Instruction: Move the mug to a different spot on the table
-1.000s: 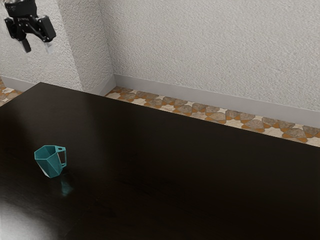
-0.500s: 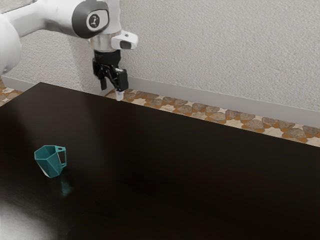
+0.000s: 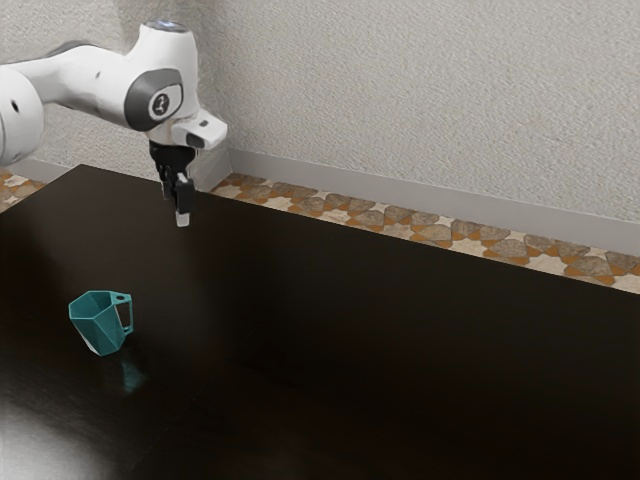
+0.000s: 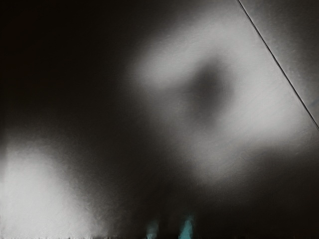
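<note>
A teal faceted mug (image 3: 100,320) stands upright on the dark glossy table (image 3: 380,330), toward the exterior view's left, its handle facing right. My gripper (image 3: 181,212) hangs above the table's far edge, pointing down, up and to the right of the mug and well apart from it. It is turned edge-on to the camera, open, with nothing between its fingers. In the wrist view two small teal streaks (image 4: 187,226) show on the shiny table top (image 4: 99,99) just under my hand.
A textured white wall (image 3: 420,90) with a grey baseboard and a patterned tile floor (image 3: 450,235) lie behind the table. A seam in the table top (image 4: 276,57) runs as a thin line across the wrist view.
My arm swung in from the exterior view's upper left, went right over the far edge, then came back left and lower. The hand has turned edge-on. The mug has not moved.
</note>
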`<state>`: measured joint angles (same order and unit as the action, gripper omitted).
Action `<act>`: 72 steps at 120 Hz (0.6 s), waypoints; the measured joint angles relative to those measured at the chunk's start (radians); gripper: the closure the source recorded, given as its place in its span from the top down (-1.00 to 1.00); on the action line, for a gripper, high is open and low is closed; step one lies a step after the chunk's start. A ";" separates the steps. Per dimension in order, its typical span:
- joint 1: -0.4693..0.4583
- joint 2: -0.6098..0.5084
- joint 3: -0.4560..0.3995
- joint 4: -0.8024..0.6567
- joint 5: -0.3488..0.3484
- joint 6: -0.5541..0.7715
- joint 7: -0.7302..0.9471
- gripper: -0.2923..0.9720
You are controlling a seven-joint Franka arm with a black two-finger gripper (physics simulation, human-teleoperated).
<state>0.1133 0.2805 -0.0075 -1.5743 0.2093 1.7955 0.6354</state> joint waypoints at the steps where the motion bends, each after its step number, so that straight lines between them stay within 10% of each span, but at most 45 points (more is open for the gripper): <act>1: 0.004 -0.002 0.000 -0.007 0.001 0.005 0.007 0.48; 32: 0.157 -0.003 0.006 -0.153 0.040 0.178 0.191 0.47; 72: 0.124 0.020 0.080 -0.281 0.060 0.247 0.298 0.47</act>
<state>0.2377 0.3006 0.0725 -1.8551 0.2694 2.0427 0.9330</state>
